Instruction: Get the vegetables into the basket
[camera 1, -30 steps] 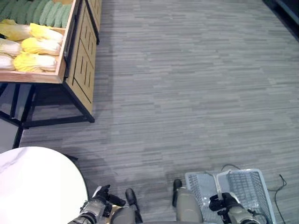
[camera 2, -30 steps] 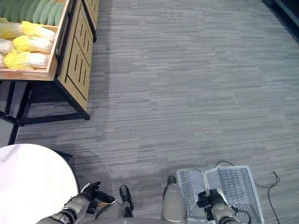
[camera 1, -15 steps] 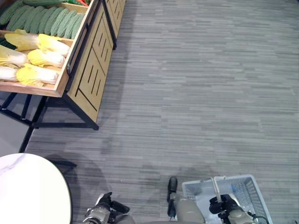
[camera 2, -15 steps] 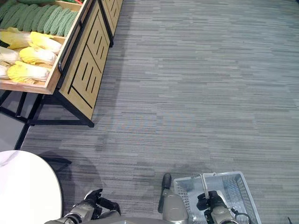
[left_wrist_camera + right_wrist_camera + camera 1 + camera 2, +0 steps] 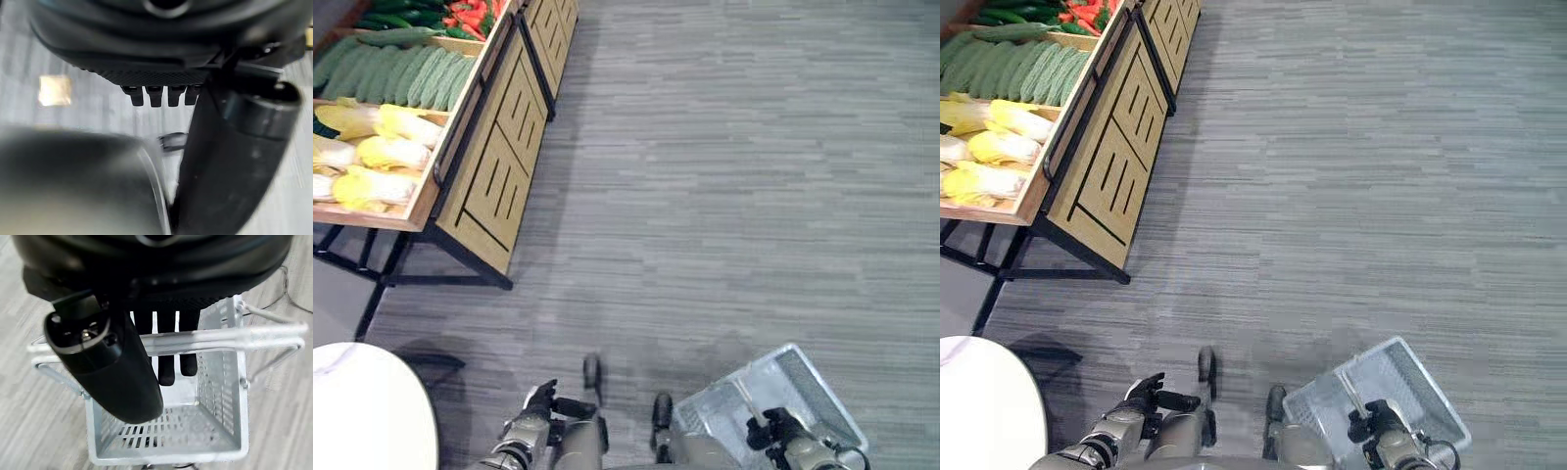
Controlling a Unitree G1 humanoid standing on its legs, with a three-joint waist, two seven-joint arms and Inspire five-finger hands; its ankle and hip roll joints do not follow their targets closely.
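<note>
Grey floor; basket handle [image 5: 195, 340] across right-hand fingers [image 5: 166, 362].

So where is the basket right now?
The white basket hangs low on the robot's right side, carried by its handle in the right hand, over the grey floor and far from the wooden vegetable stand at upper left.

Each arm is silver-grey with a smooth metallic casing and ends in a dark robot hand. The left robot hand [image 5: 540, 403] is black, with a thick rounded thumb and a row of short, square-tipped fingers [image 5: 152, 95]. The right robot hand [image 5: 1374, 422] is likewise black; its glossy thumb carries small recessed fittings near the base, and its fingers [image 5: 166, 352] are slim and matte.
</note>
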